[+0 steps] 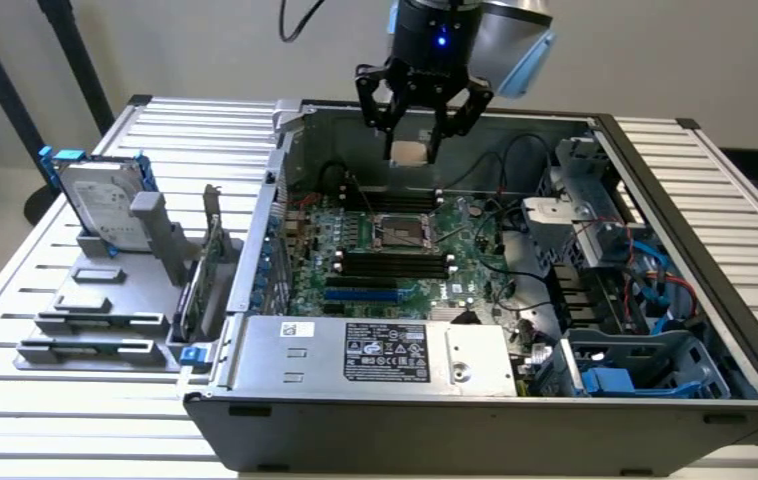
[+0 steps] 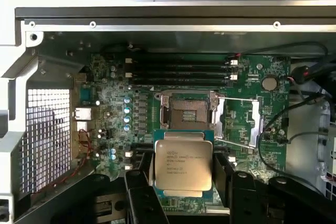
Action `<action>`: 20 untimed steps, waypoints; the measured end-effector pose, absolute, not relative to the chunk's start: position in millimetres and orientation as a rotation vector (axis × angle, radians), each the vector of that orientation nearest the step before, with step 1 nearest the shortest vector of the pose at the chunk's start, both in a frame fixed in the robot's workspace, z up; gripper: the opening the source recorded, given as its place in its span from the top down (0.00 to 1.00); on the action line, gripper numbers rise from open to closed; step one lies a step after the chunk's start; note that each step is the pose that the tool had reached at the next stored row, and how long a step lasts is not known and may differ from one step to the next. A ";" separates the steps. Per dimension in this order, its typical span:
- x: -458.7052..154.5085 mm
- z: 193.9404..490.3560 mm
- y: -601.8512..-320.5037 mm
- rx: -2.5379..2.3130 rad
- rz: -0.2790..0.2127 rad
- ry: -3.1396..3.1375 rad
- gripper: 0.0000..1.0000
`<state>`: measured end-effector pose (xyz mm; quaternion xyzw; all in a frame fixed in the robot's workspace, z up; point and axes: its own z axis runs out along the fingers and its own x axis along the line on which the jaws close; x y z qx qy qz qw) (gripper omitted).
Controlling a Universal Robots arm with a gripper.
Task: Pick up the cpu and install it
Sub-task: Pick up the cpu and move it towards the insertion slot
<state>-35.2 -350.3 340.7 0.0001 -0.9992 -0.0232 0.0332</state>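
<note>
The cpu (image 2: 182, 165) is a small flat square chip with a silver-grey metal top, held flat between my black fingers (image 2: 223, 174). My gripper (image 1: 410, 150) is shut on the cpu (image 1: 410, 152) and hangs above the open computer case (image 1: 699, 250), over its far part. Below it lies the green motherboard (image 1: 466, 245) with its open cpu socket (image 1: 406, 233). In the wrist view the socket (image 2: 188, 114) lies beyond the chip, its metal load frame swung open beside it (image 2: 254, 124).
A grey holder block (image 1: 99, 300) on the exterior view's left carries the silver hard drive with blue frame (image 1: 102, 200). Inside the case are memory slots (image 1: 393, 265), black cables (image 1: 526, 290), a power supply (image 1: 379, 350) and blue drive bays (image 1: 633, 375). The case stands on a slatted metal table (image 1: 32, 280).
</note>
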 end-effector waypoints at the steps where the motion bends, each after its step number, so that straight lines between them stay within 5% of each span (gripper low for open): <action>1: -34.7 338.8 -350.3 -0.001 -0.071 -3.074 0.45; 20: -29.2 304.3 -334.0 -0.003 -0.072 -3.075 0.45</action>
